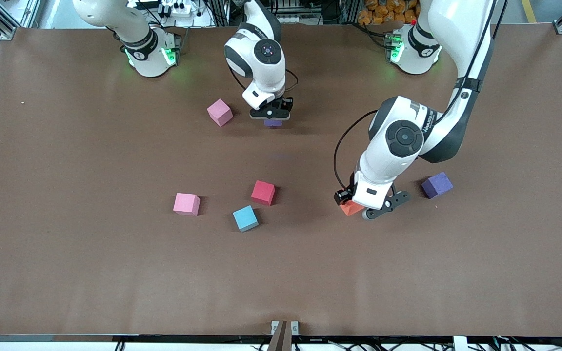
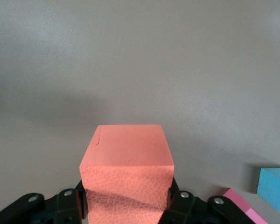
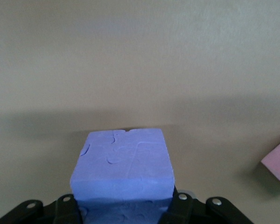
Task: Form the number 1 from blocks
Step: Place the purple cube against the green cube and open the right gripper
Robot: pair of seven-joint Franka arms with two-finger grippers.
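My right gripper (image 1: 272, 118) is shut on a purple block (image 1: 273, 123) and holds it above the table, beside a pink block (image 1: 220, 112). The right wrist view shows that purple block (image 3: 123, 163) between my fingers, with the pink block (image 3: 277, 163) off to one side. High over the table, the left gripper (image 1: 354, 207) is shut on the orange block (image 1: 351, 208), which fills the left wrist view (image 2: 126, 163). A second purple block (image 1: 436, 185) lies beside it, toward the left arm's end. Red (image 1: 263, 192), light blue (image 1: 245, 218) and pink (image 1: 186, 204) blocks lie mid-table. No green block is in view.
The brown table mat (image 1: 90, 273) is bare along the edge nearest the front camera. The left wrist view shows the light blue block (image 2: 274, 186) and the corner of a pinkish block (image 2: 245, 207) at its edge.
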